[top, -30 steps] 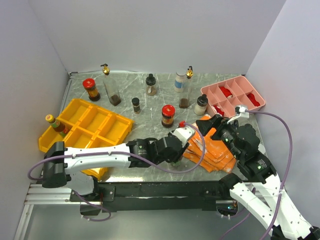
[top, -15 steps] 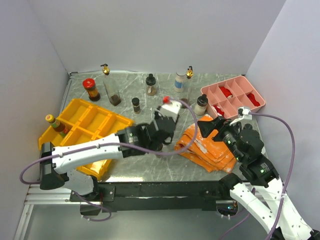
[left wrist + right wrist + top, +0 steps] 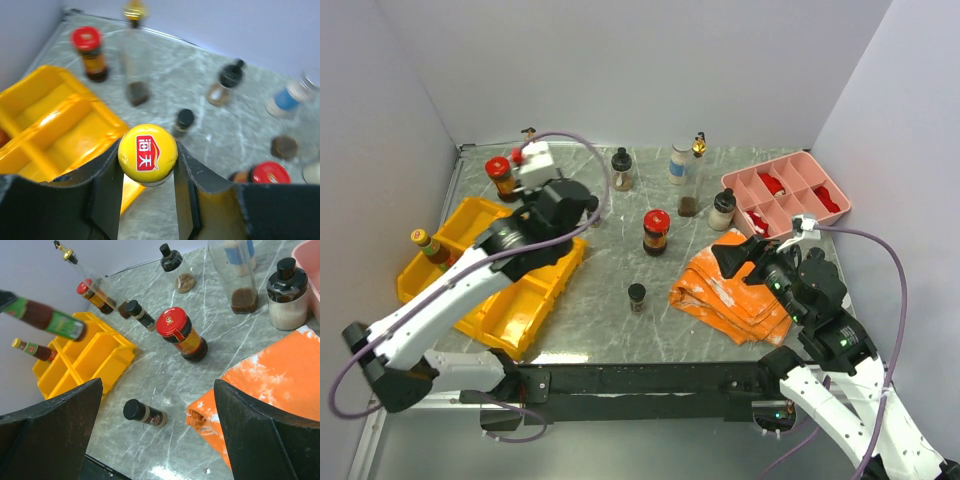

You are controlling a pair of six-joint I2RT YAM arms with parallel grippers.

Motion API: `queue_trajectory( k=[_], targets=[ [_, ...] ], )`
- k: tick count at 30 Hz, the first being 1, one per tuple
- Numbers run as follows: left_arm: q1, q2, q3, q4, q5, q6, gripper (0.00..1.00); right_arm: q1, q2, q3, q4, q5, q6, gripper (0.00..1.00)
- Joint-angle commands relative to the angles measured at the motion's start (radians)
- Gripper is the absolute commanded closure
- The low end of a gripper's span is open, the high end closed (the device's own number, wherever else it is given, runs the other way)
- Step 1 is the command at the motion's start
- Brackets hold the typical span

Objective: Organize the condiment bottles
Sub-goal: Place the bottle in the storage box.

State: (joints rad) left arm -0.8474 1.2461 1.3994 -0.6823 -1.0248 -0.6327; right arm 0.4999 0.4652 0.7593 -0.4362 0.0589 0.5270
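Left wrist view: the yellow-capped bottle (image 3: 147, 154) sits squarely between the left jaws, which clamp it from both sides just under its cap, aloft over the edge of the yellow bins (image 3: 45, 130). The right jaws stand wide apart, empty, above the orange cloth (image 3: 280, 380).

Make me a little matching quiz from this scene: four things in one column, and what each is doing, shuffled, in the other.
Things:
1 left gripper
2 right gripper
3 orange cloth
4 pink tray

States:
a holds red pieces
b open, empty
c shut on a yellow-capped bottle
d lies on the table

Pairs: 1-c, 2-b, 3-d, 4-a
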Motion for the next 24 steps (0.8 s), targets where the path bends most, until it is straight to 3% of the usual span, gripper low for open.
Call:
queue_trajectory(
  k=[1, 8, 13, 18, 24],
  targets=[
    [0.073, -0.112, -0.017, -0.123, -0.158, -0.179, 0.99, 0.006, -0.017, -0.023, 0.04, -0.022, -0.019, 0.0],
    [0.296, -0.25, -0.117, -0.154, -0.239, -0.22, 0.99, 0.006, 0.0, -0.029, 0.063, -0.056, -0.036, 0.0],
    [0.506, -0.336, -0.2, -0.014, -0.205, -0.075, 0.99, 0.006, 0.003, -0.017, 0.071, -0.08, -0.048, 0.0],
    [0.631, -0.367, -0.247, 0.033, -0.227, -0.019, 0.99, 0.006, -0.007, -0.012, 0.073, -0.087, -0.048, 0.0],
    [0.781, -0.393, -0.349, 0.243, -0.216, 0.091, 0.99, 0.005, -0.023, -0.008, 0.06, -0.085, -0.053, 0.0]
  ],
)
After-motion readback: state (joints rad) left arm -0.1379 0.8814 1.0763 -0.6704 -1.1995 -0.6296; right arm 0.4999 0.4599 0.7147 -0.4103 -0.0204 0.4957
